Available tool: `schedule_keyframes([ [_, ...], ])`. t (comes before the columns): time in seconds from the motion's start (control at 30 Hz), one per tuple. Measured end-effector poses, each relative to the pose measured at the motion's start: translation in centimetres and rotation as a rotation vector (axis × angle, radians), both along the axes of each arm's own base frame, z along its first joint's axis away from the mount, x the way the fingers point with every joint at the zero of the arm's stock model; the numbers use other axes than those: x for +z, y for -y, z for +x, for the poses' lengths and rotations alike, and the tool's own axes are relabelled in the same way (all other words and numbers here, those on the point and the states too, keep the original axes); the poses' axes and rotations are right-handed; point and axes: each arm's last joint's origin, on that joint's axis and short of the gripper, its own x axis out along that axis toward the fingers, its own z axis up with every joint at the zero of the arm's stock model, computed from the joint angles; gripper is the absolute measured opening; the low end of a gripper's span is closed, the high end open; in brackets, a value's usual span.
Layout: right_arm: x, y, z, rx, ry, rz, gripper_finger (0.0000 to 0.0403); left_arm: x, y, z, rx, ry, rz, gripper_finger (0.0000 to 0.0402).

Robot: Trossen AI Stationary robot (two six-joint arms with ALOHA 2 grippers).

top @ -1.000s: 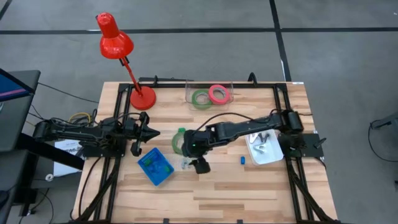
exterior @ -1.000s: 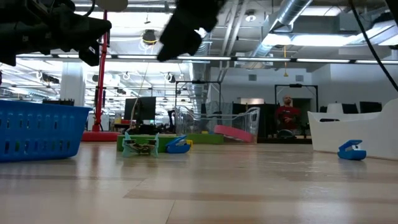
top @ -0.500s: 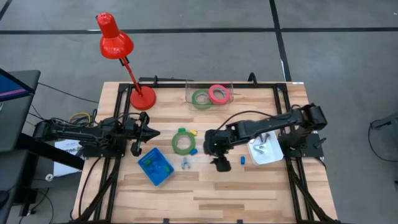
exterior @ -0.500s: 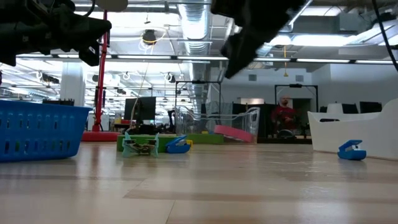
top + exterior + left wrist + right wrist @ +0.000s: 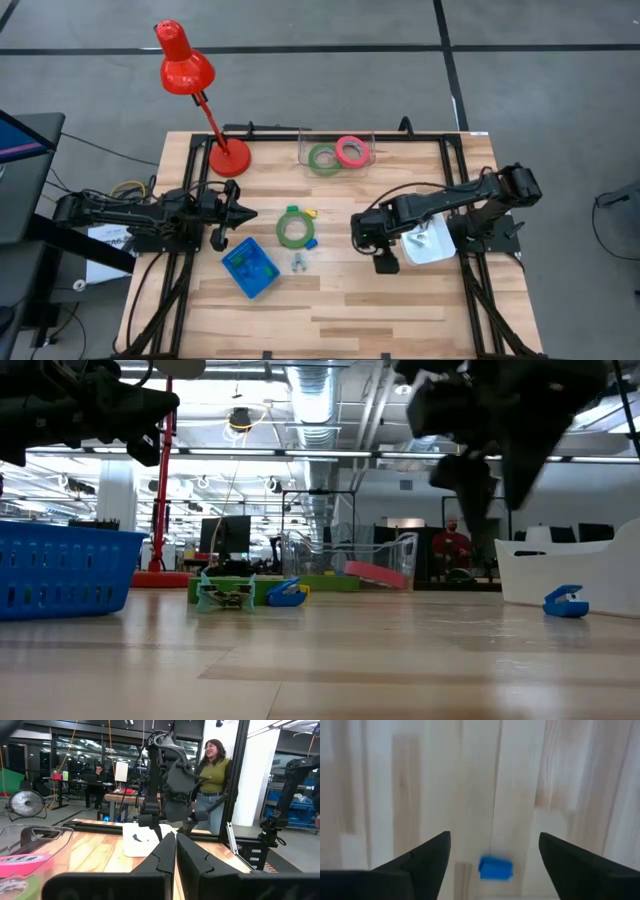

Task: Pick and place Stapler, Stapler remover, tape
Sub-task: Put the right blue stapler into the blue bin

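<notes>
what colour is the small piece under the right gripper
Blue: the small blue piece on the wooden table, clearest in the right wrist view.

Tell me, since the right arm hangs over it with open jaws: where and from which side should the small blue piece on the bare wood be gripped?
Probably from straight above. The small blue piece lies low on the table, nothing touching it, so a top-down approach is free. The right gripper already looks down on it, jaws open; closing them across its shorter width seems best. Its finer shape cannot be made out.

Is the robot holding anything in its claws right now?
No. The right gripper is open above a small blue piece; the left gripper is shut on nothing.
</notes>
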Motion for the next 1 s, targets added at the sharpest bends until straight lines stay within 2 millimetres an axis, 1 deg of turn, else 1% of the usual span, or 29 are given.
schedule_keyframes([
  [0.13,-0.3,-0.2,-0.8,0.014,-0.07,-0.034,0.0321,0.0,0.0,0.0,0.0,0.0,0.0,0.0008],
  [0.23,-0.4,-0.3,-1.1,0.023,-0.105,-0.043,0.0332,0.0,0.0,0.0,0.0,0.0,0.0,0.0008],
  [0.4,-0.4,-0.4,-1.3,0.03,-0.118,-0.046,0.0336,0.0,0.0,0.0,0.0,0.0,0.0,0.0008],
  [0.6,-1.1,-1.5,-1.3,0.065,-0.142,-0.054,0.0333,0.0,0.0,0.0,0.0,0.0,0.0,0.0008],
  [0.77,-2.7,-2.1,-0.8,0.082,-0.2,-0.067,0.0333,0.0,0.0,0.0,0.0,0.0,0.0,0.0008],
  [1.0,-5.1,-2.3,-0.5,0.091,-0.301,-0.092,0.0327,0.0,0.0,0.0,0.0,0.0,0.0,0.0008],
])
